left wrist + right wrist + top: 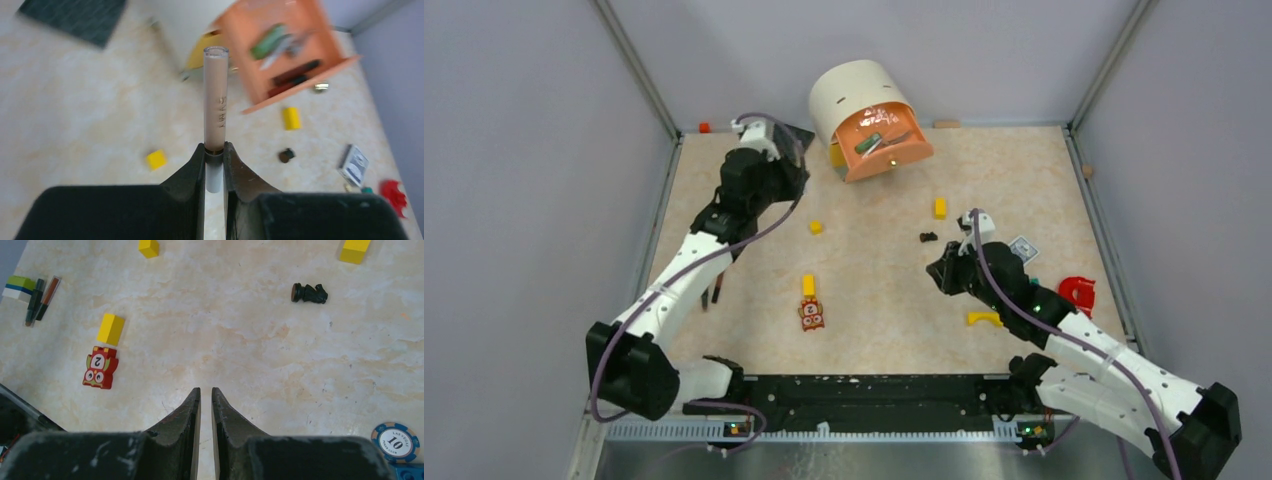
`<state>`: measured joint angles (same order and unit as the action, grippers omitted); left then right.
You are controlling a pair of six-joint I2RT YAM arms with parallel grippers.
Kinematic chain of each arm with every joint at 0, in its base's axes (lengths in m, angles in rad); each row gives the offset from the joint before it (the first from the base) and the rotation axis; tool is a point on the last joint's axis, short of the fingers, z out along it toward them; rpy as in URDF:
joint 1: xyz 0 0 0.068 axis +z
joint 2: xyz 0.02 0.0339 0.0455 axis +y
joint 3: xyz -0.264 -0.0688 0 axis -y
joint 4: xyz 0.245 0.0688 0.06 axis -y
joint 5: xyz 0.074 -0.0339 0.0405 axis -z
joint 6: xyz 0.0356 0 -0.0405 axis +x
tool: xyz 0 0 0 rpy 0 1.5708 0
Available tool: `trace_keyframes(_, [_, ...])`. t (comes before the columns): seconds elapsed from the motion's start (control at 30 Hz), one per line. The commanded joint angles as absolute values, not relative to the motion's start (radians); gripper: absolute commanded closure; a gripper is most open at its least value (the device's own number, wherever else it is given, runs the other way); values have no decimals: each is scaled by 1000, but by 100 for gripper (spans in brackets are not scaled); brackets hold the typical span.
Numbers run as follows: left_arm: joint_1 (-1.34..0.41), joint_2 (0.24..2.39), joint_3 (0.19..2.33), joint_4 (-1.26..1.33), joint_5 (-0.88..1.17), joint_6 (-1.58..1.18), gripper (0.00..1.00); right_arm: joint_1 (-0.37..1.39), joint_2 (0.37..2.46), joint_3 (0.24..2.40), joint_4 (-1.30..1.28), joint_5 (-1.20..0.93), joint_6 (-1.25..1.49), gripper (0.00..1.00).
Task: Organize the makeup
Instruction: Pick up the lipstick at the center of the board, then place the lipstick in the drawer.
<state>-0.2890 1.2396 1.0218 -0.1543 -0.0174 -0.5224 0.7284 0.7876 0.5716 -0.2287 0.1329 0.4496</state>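
My left gripper (215, 147) is shut on a beige makeup tube (215, 100) with a grey cap, which sticks out past the fingertips. In the top view this gripper (779, 170) hovers at the back left, left of the orange drawer (886, 150). The drawer (260, 90) holds a green tube (267, 42) and dark sticks (295, 75). Thin pencils (40, 300) lie at the table's left (716, 290). A small black piece (309, 293) lies mid-right (928, 237). A small white box (355, 164) lies at the right. My right gripper (205, 390) is shut and empty, well above bare table (942, 272).
The drawer belongs to a cream round organizer (856, 95). Yellow blocks (816, 227) (940, 208) (808, 285) and an owl tile (812, 315) are scattered mid-table. A red piece (1078, 292), a poker chip (395, 441), a dark mat (75, 17) and a green-white block (17, 287) also lie about.
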Motion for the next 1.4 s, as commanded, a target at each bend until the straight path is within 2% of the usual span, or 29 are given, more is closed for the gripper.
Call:
trace_keyframes(0.0, [-385, 1354, 1243, 75, 197, -226, 97, 729, 749, 559, -201, 145, 450, 87])
trace_keyframes(0.07, [-403, 1434, 1351, 96, 273, -154, 100, 729, 739, 550, -192, 146, 449, 87])
trace_keyframes(0.23, [-441, 1644, 1641, 32, 343, 80, 100, 729, 731, 581, -223, 145, 422, 87])
trace_keyframes(0.43, [-494, 1938, 2031, -314, 366, 398, 99, 729, 715, 576, -225, 134, 423, 87])
trace_keyframes(0.73, [-591, 2071, 2122, -396, 103, 615, 100, 729, 712, 583, -234, 140, 416, 87])
trace_keyframes(0.8, [-598, 2069, 2111, -389, 70, 626, 95, 729, 713, 580, -232, 140, 415, 87])
trace_keyframes(0.87, [-608, 2060, 2084, -362, 20, 636, 75, 729, 715, 578, -227, 138, 417, 87])
trace_keyframes(0.97, [-616, 2038, 2042, -304, -65, 644, 60, 729, 719, 574, -218, 136, 417, 87])
trace_keyframes(1.13, [-618, 2006, 2008, -268, -123, 659, 49, 729, 724, 576, -215, 132, 415, 87])
trace_keyframes(1.37, [-620, 1933, 2003, -257, -204, 570, 45, 728, 726, 576, -211, 139, 417, 87])
